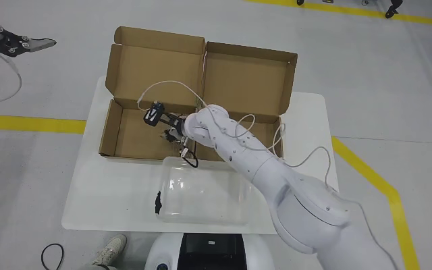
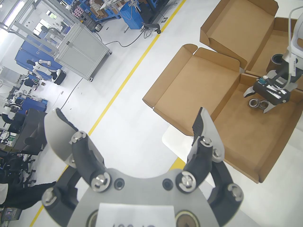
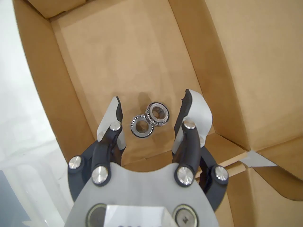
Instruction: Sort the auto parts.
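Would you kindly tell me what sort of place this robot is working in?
Most likely a factory-style robotics workshop: the left wrist view shows a yellow floor line, blue storage racks and another white robot across the hall.

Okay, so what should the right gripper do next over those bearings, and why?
Probably lift the right gripper straight up out of the cardboard box. It is open and empty, both bearings already lie on the box floor, and no part waits in the clear tray.
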Controlling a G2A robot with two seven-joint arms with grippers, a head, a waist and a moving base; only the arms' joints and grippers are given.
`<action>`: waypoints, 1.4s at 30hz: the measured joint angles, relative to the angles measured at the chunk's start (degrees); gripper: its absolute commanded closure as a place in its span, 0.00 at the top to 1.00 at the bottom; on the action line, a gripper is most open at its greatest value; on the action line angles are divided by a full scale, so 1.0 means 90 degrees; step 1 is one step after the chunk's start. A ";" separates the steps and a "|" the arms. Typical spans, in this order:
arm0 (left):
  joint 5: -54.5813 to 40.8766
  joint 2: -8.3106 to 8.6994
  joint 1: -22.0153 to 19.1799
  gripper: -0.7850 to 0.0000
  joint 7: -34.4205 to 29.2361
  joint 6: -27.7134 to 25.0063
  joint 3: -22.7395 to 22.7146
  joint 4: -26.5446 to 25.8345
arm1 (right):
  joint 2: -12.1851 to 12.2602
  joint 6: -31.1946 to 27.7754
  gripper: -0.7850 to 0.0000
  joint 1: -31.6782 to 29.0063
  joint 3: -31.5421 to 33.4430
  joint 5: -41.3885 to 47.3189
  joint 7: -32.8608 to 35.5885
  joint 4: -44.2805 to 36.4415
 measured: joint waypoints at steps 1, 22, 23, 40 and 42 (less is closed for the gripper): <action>0.0000 0.0000 0.0000 1.00 0.0000 0.0000 0.0000 0.0000 | 0.0012 -0.0089 0.61 -0.0007 0.0018 -0.0023 -0.0092 -0.0042; 0.0000 0.0000 0.0000 1.00 0.0000 0.0000 0.0000 0.0000 | 0.1607 -0.0992 1.00 -0.1699 0.1664 -0.1252 -0.1322 -0.2973; 0.0000 0.0000 0.0000 1.00 0.0000 0.0000 0.0000 0.0000 | 0.1748 -0.1030 1.00 -0.1923 0.1874 -0.1365 -0.1301 -0.3305; 0.0000 0.0000 0.0000 1.00 0.0000 0.0000 0.0000 0.0000 | 0.2882 -0.1836 1.00 -0.4699 0.4255 -0.2090 -0.0923 -0.6769; 0.0000 0.0000 0.0000 1.00 0.0000 0.0000 0.0000 0.0000 | 0.2934 -0.1852 1.00 -0.4857 0.4396 -0.2128 -0.0987 -0.6890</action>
